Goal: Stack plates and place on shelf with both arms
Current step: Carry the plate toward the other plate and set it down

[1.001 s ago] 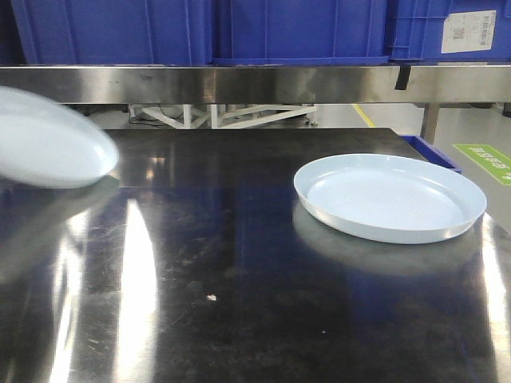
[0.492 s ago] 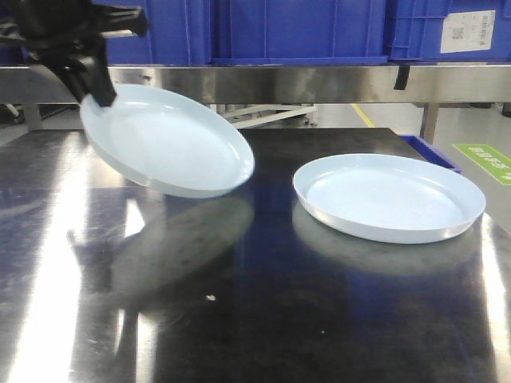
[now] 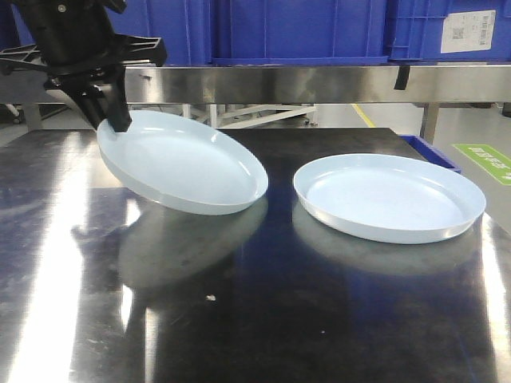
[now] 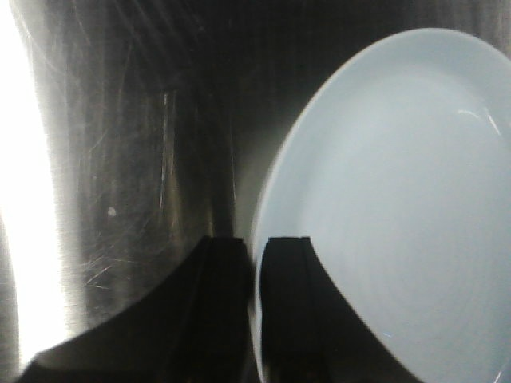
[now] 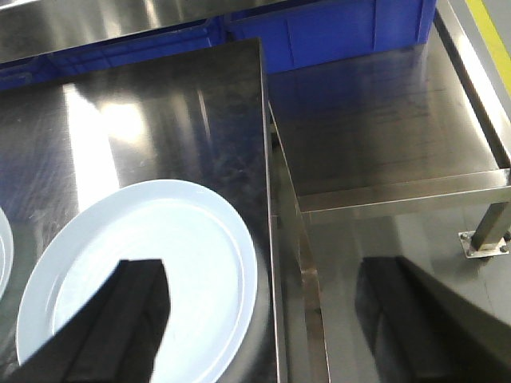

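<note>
A pale blue-white plate (image 3: 182, 163) hangs tilted over the dark tabletop, left of centre. My left gripper (image 3: 112, 120) is shut on its left rim. In the left wrist view the rim of this plate (image 4: 399, 207) runs between the two black fingers of that gripper (image 4: 257, 247). The second plate (image 3: 389, 195) lies flat on the table at the right, apart from the first. My right gripper (image 5: 263, 267) is open wide above the right rim of that plate (image 5: 152, 263), holding nothing. The shelf (image 3: 319, 84) shows as a steel rail behind the table.
Blue crates (image 3: 295, 28) stand on the rack above the rail. The table's right edge (image 5: 267, 159) drops to a lower steel surface (image 5: 383, 128) with a post (image 5: 487, 231). A small crumb (image 3: 211, 298) lies near the table's front.
My left gripper has carried the tilted plate from the far left edge rightward toward the resting plate. The plate on the table has not moved.
</note>
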You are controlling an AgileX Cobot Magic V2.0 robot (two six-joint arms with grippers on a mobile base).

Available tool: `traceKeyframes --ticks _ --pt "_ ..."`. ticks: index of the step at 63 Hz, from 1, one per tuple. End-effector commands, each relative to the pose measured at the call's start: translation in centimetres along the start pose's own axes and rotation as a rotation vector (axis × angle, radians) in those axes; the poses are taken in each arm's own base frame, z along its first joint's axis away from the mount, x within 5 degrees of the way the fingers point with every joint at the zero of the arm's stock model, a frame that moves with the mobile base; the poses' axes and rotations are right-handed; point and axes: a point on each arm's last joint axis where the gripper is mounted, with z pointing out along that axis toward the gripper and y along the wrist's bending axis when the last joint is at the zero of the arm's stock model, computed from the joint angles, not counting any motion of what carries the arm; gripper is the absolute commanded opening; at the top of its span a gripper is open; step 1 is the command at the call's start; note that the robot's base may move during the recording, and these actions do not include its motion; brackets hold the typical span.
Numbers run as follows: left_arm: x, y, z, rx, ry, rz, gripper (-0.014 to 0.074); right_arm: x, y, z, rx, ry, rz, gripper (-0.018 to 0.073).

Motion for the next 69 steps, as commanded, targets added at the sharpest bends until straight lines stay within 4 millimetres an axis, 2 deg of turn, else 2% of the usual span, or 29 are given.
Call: traceKeyframes --ticks 1,4,9,12,17,20,25,31,32,33,34,37,41,51,60,69 --pt "-1.1 -0.4 -2.9 0.011 -0.104 0.023 0.0329 -2.0 0.4 -0.7 -0.02 -0.124 -0.002 0.0593" --pt "-1.0 -0.3 -2.9 -0.002 -0.099 0.032 0.043 -1.9 0.4 -0.7 -0.02 -0.12 -0.002 0.0593" --pt "-0.9 -0.1 -2.9 -0.03 -0.088 0.043 0.0544 -1.9 0.4 -0.7 -0.019 -0.118 -0.002 0.0593" --pt "-0.9 0.1 -2.9 -0.045 -0.081 0.051 0.0566 -1.9 0.4 -0.7 -0.019 -0.118 -0.002 0.0593" --pt "-0.7 0.2 -2.9 -0.057 -0.068 0.055 0.0554 -1.9 0.4 -0.7 -0.019 -0.118 -0.002 0.0593" --pt "-0.7 0.3 -3.0 -0.067 -0.065 0.062 0.0524 -1.9 0.4 -0.7 -0.019 -0.118 -0.002 0.0593" --pt "-0.7 0.3 -3.4 -0.068 -0.074 0.064 0.0405 -1.9 0.4 -0.7 -0.019 -0.118 -0.002 0.0593" --pt "-0.8 0.3 -4.5 -0.062 -0.106 0.063 0.0158 -1.9 0.4 -0.7 -0.019 -0.118 -0.002 0.0593" --pt "-0.9 0.2 -4.7 -0.059 -0.116 0.063 0.0089 -1.9 0.4 -0.7 -0.019 -0.118 -0.002 0.0593" --pt "-0.9 0.2 -5.1 -0.056 -0.132 0.063 0.0061 -1.9 0.4 -0.7 -0.019 -0.118 -0.002 0.0593" --pt "-0.9 0.2 -5.3 -0.055 -0.138 0.063 0.0077 -1.9 0.4 -0.7 -0.019 -0.118 -0.002 0.0593" --pt "-1.1 0.1 -6.4 -0.042 -0.18 0.059 0.0118 -1.9 0.4 -0.7 -0.019 -0.117 -0.002 0.0593" --pt "-1.1 0.1 -8.1 -0.028 -0.238 0.056 0.0091 -1.9 0.4 -0.7 -0.019 -0.117 -0.002 0.0593" --pt "-0.7 0.4 -13.2 -0.011 -0.376 0.053 0.0091 -1.9 0.4 -0.7 -0.019 -0.117 -0.002 0.0593" --pt "0.1 2.1 -18.4 -0.011 -0.526 0.004 0.0091 -1.9 0.4 -0.7 -0.019 -0.117 -0.002 0.0593" --pt "2.5 4.4 -24.9 -0.039 -0.707 -0.061 0.0091 -1.9 0.4 -0.7 -0.019 -0.113 -0.002 0.0593"
